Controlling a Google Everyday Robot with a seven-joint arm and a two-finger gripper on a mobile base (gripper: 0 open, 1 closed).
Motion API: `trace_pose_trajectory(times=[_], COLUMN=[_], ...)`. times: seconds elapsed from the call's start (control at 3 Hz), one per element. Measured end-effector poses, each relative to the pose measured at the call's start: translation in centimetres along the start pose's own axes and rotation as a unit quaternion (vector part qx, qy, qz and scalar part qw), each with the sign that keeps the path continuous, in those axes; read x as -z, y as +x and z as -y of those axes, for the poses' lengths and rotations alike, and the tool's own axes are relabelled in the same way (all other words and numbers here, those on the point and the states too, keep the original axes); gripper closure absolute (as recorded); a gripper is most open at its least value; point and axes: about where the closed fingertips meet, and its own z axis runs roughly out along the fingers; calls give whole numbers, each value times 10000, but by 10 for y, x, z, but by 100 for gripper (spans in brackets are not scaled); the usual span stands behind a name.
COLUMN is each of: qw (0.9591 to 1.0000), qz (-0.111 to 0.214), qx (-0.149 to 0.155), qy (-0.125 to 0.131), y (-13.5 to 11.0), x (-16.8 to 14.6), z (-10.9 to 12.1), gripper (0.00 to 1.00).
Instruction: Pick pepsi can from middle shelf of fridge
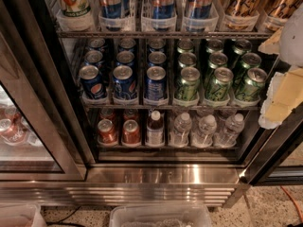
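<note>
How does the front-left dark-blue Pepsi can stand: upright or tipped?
Upright: the short dark-blue aluminium Pepsi can has its silver top facing up and its logo side facing forward. The white-and-yellow tool is at the right edge, away from it.

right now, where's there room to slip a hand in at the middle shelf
Only the gap above the can tops, under the upper rack. The middle shelf is packed side to side: pepsi cans left, green cans right. Bare steel ledge lies below. The gripper hangs at the right edge, outside.

9 pepsi cans, 9 green cans (middle shelf) — 1 gripper, right edge.
</note>
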Motion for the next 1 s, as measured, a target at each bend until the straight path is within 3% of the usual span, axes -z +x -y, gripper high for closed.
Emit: trace_pose_trajectory(times=[0.33, 0.67, 1.0], qw=[10000, 9997, 9976], qz=[0, 220, 670], qx=[0, -39, -183], qy=[0, -29, -47], y=[0, -13, -32], x=[0, 1, 5], z=[0, -1, -3], gripper=[0, 0, 0])
